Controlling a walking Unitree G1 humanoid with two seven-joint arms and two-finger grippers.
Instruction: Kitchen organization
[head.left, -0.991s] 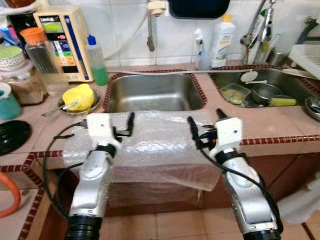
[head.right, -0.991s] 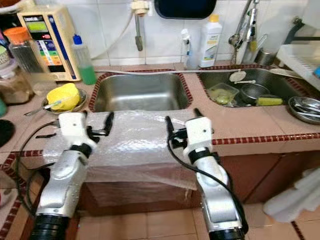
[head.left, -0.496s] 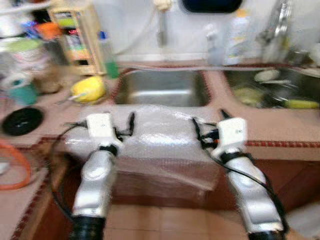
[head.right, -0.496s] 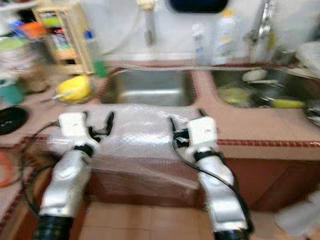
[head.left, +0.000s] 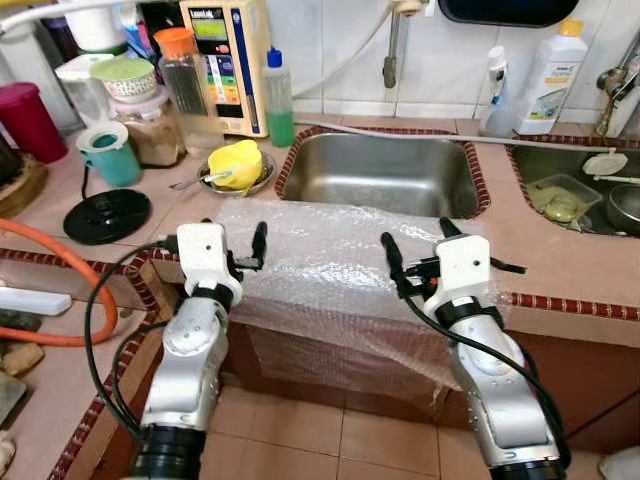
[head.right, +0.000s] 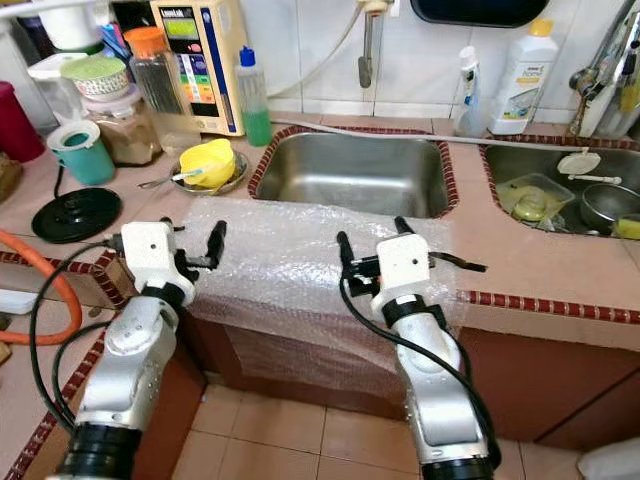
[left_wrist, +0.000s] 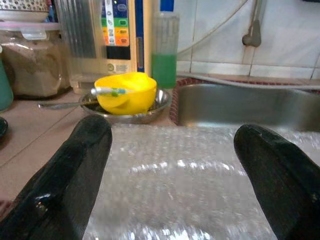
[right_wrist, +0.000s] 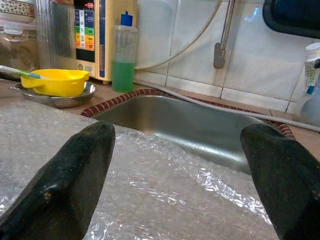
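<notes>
Leftward swings the head camera, and the arms move too: left gripper and right gripper hover, fingers open, over bubble wrap at the table's six-o'clock edge, ungrasped.

even, soft daylight fills both eye views, sharp and free of motion blur. glare flecks the bubble wrap at the worktop's front edge (brightest in the wrist views). both sinks hold dull reflections. close up, the black fingers look soft and out of focus.
</notes>
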